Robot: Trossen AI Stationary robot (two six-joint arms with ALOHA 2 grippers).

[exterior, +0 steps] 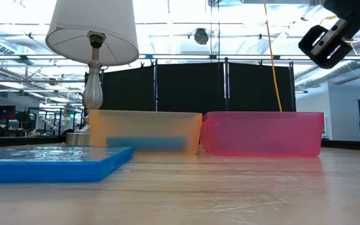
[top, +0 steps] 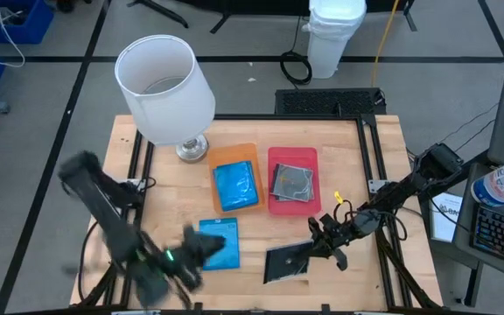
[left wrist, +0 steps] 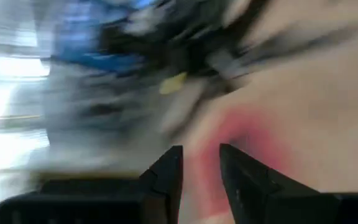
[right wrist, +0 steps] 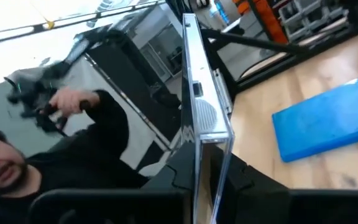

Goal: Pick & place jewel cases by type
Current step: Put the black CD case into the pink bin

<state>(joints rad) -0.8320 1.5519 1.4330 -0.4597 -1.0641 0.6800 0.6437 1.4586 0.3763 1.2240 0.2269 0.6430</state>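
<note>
Clear jewel case (right wrist: 205,118) in right hand (right wrist: 204,171)

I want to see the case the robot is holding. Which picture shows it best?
The right wrist view: the clear case stands edge-on, pinched in the right gripper. The high view shows it small. The low and left wrist views miss it.

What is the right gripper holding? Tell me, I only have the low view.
Observer: The right gripper is shut on a clear jewel case with a dark inside.
Operator: Report the red tray's contents.
Observer: The red tray holds at least one more clear case.
Operator: Locate the left gripper.
Observer: The left gripper is high above the blue jewel case lying in front of the orange tray.
</note>
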